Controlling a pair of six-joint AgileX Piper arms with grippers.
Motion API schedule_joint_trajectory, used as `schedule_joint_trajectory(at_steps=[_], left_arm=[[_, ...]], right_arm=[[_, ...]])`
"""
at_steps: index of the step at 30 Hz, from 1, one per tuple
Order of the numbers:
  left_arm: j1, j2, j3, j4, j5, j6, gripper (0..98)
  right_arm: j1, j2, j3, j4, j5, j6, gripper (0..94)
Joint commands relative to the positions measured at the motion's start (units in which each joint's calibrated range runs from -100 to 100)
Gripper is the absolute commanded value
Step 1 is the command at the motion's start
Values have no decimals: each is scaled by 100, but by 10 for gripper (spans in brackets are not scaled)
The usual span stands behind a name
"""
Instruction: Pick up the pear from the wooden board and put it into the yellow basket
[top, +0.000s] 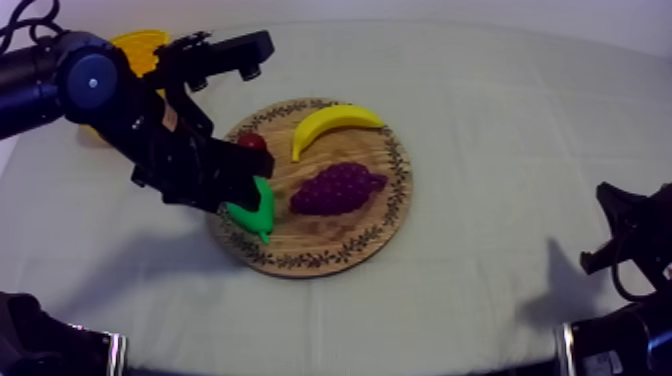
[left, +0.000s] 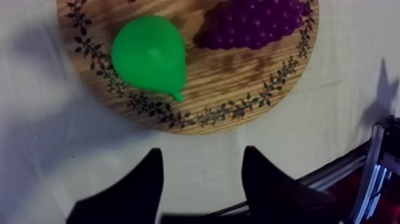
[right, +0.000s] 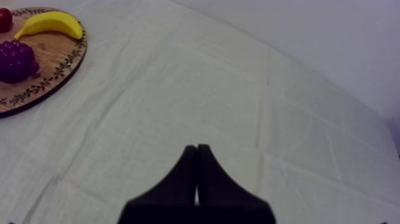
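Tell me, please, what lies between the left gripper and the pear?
In the left wrist view, only bare cloth and the patterned rim of the wooden board lie between the open left gripper and the pear.

I can read no writing, number, brand or sign anywhere in my views. The nearest thing to a marking is the dark band round the rim of the wooden board (top: 352, 243), and that is a pattern of leaves and vines, not letters.
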Motion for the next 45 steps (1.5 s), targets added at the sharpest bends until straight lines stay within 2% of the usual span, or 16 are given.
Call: schedule_joint_trajectory(at_steps=[1, 8, 12, 16, 25, 40, 45], left_arm=[[-9, 25, -9, 1, -14, -12, 621], [-26, 117, -44, -53, -99, -15, 769], [9, 179, -41, -98, -182, -36, 896], [33, 280, -47, -176, -202, 22, 947], [-12, 703, -167, -298, -258, 53, 961], [-329, 2337, -746, -308, -496, -47, 955], [-362, 2690, -925, -320, -499, -30, 921]], right_arm=[[0, -3, -2, 1, 2, 1, 2], [0, -3, -2, 1, 2, 1, 2], [0, -3, -2, 1, 2, 1, 2], [0, -3, -2, 1, 2, 1, 2], [0, -3, -2, 1, 2, 1, 2], [0, -3, -2, 1, 2, 1, 2], [0, -3, -2, 1, 2, 1, 2]])
